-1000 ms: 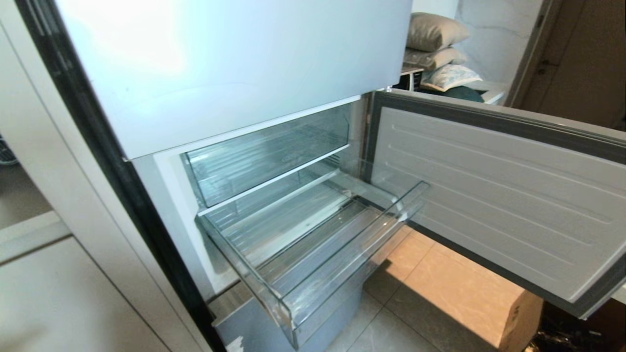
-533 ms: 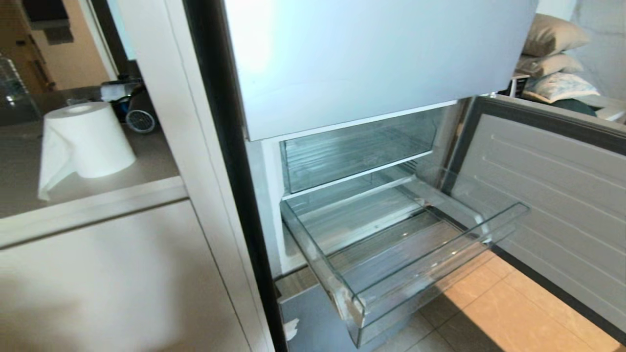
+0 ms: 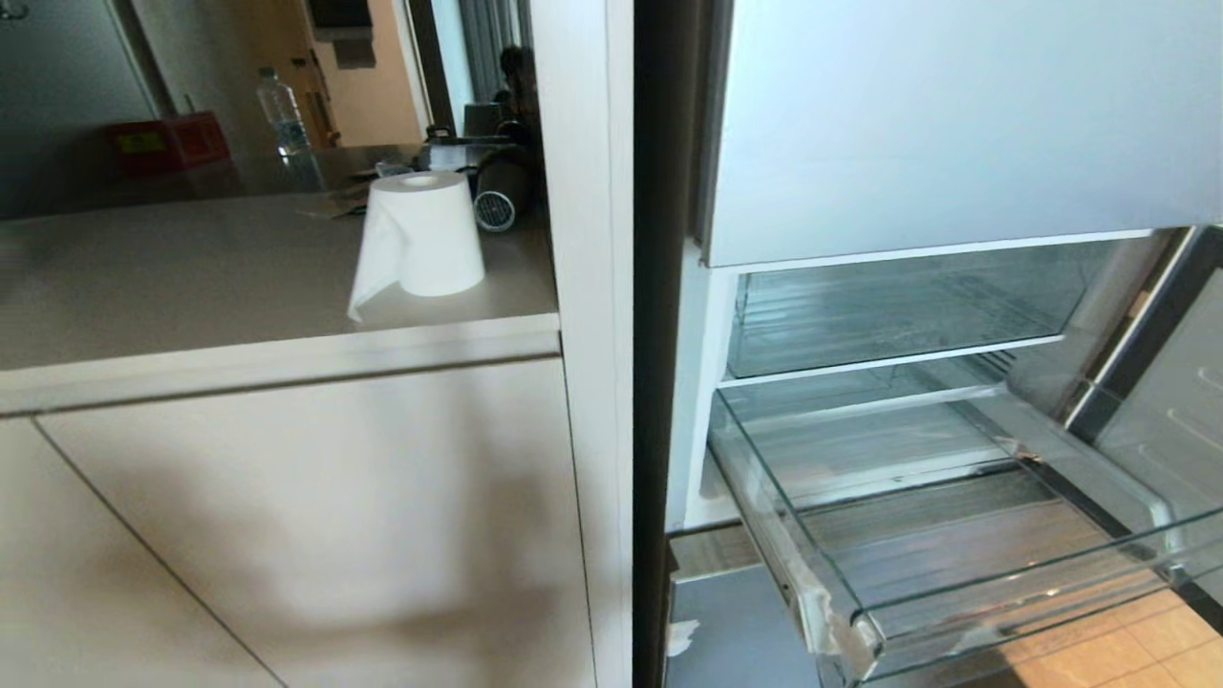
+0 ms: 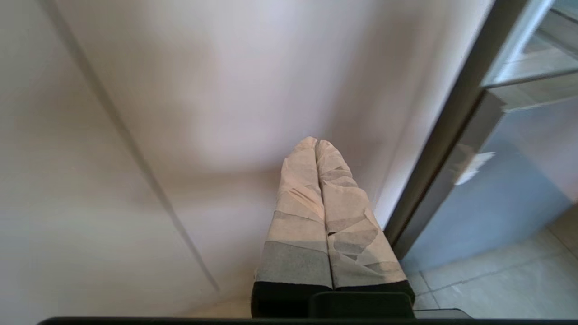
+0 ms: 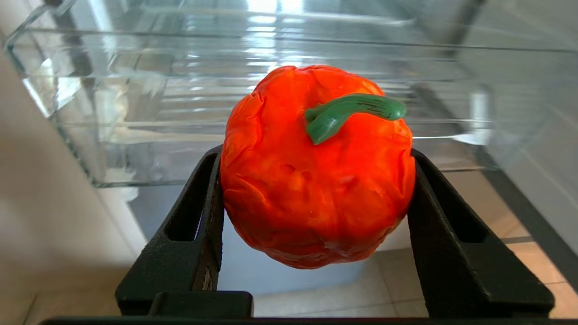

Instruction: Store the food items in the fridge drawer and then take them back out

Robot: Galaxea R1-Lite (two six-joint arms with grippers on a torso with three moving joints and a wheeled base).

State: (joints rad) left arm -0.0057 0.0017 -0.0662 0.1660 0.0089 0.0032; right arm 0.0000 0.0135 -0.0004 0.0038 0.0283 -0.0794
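A: Where was the food item at that point?

B: An orange-red fruit (image 5: 316,167) with a curled green stem (image 5: 350,113) sat centre frame in the right wrist view, clamped between the two black fingers (image 5: 194,230) of the right gripper (image 5: 316,212), one pressing each flank. It hung in the air, clear of the floor tiles (image 5: 533,253) showing below it at lower right.

A: And the fridge drawer?

B: The fridge drawer (image 5: 135,180) filled the upper half of that view, pulled out, its clear front wall just beyond the fruit. In the head view it lay at lower right (image 3: 955,592), with torn white tape (image 3: 831,621) on the near front corner, and nothing lay in the part of it that showed. A second clear bin (image 3: 898,315) sat above it, further back.

A: How would you have judged the step?

B: As carrying the fruit to the drawer. To do it well, I'd say lift the fruit above the front wall rather than push into it, go over the ribbed bottom, lower close, then release, since a round piece could roll.

A: The other arm?

B: The left gripper (image 4: 316,146) had its taped fingers pressed together, holding nothing, pointed at the pale cabinet panel (image 4: 180,113) beside the fridge's dark edge (image 4: 451,135). In the head view's upper left, a paper roll (image 3: 420,234) stood on the counter (image 3: 191,277).
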